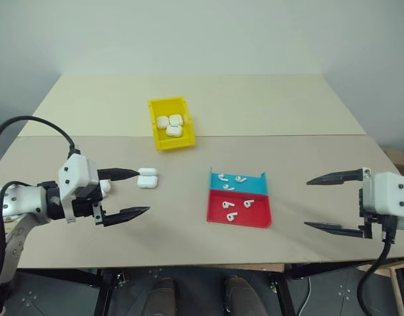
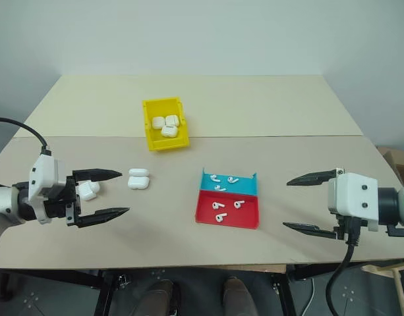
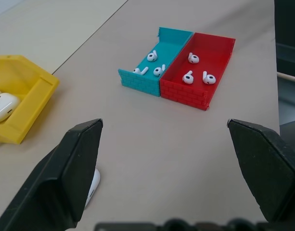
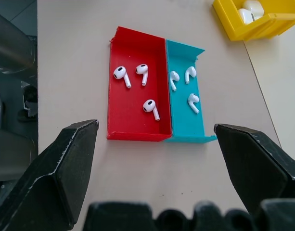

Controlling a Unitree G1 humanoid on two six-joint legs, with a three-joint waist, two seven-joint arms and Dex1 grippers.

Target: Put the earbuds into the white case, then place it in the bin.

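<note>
While both our arms hover over the table [image 1: 89, 217], the scene reads as follows.

Left claw: our left gripper [image 1: 130, 193] hangs at the near left with its two black fingers spread wide and nothing between them; it points toward the middle of the table.

Right claw: our right gripper [image 1: 330, 203] hangs at the near right, fingers also spread wide and empty, pointing back toward the tray.

Loose case: one white case [image 1: 147, 178] lies on the table just past the tip of our left gripper's far finger, not gripped. Whether its lid is up or down we cannot tell.

Second case: another white case [image 2: 88, 190] lies close to our left gripper, partly hidden by its far finger in the head views.

Earbuds: six earbuds lie in the tray [image 1: 258, 222], three in the teal part [image 4: 187, 118] and three in the red part [image 4: 133, 103]; one of them [image 4: 151, 109] lies in the red half on the side toward our right gripper. None is held.

Tray: it sits near the middle of the table, between our two grippers, with the teal half on the far side and the red half on the near side.

Bin: the yellow bin [image 1: 163, 141] stands farther back, left of the tray, well apart from both grippers.

Cases in bin: three white cases [image 1: 170, 124] lie together inside the bin.
</note>
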